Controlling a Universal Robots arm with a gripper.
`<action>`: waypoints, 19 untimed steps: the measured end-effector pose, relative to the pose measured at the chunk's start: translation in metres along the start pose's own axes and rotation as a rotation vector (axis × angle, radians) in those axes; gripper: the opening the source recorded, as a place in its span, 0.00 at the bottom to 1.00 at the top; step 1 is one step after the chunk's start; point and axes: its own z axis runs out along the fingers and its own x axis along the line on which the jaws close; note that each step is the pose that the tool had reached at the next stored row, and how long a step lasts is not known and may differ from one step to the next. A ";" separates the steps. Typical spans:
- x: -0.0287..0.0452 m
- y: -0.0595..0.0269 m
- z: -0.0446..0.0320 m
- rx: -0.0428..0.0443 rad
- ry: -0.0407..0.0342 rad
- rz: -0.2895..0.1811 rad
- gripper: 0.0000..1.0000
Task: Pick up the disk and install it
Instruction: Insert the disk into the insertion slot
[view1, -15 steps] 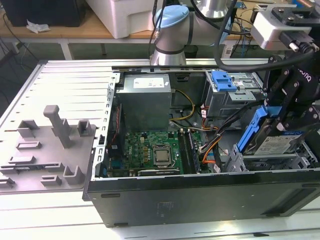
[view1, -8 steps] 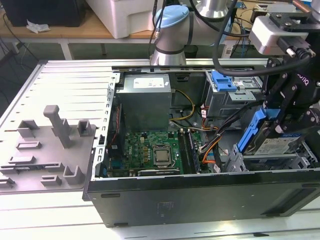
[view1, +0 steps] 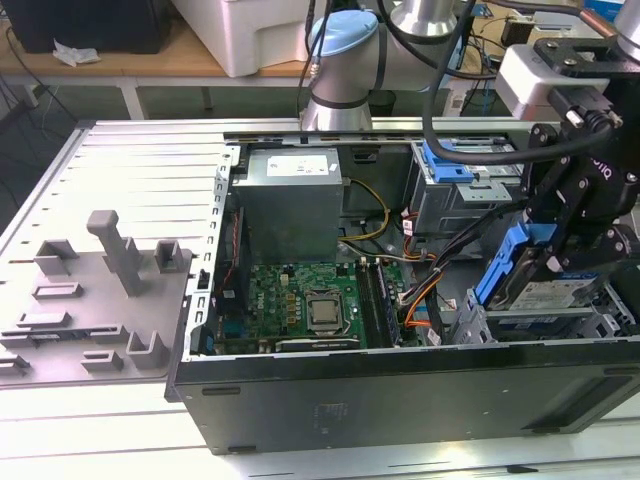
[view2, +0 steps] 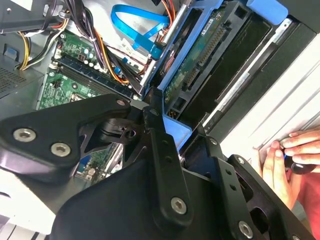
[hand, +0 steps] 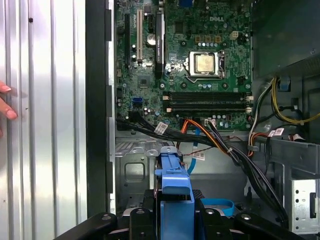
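The disk, a silver drive in a blue plastic carrier frame, hangs tilted over the metal drive cage at the front corner of the open computer case, on the exterior view's right. My black gripper is shut on it from above. In the second wrist view the disk shows its green circuit-board side and blue frame, clamped between the fingers and angled into a dark bay. The first wrist view shows the carrier's blue end between the fingers.
The case holds a green motherboard, a grey power supply, bundled cables and an upper bay with a blue carrier. A grey fixture plate lies on the exterior view's left. A person's hand rests beside the case.
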 end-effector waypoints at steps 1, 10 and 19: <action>0.0000 0.0000 0.0000 0.0000 0.0001 0.000 0.36; 0.0000 0.0000 0.0002 0.0000 -0.0001 0.000 0.36; 0.0000 0.0000 0.0003 0.0000 0.0000 0.000 0.56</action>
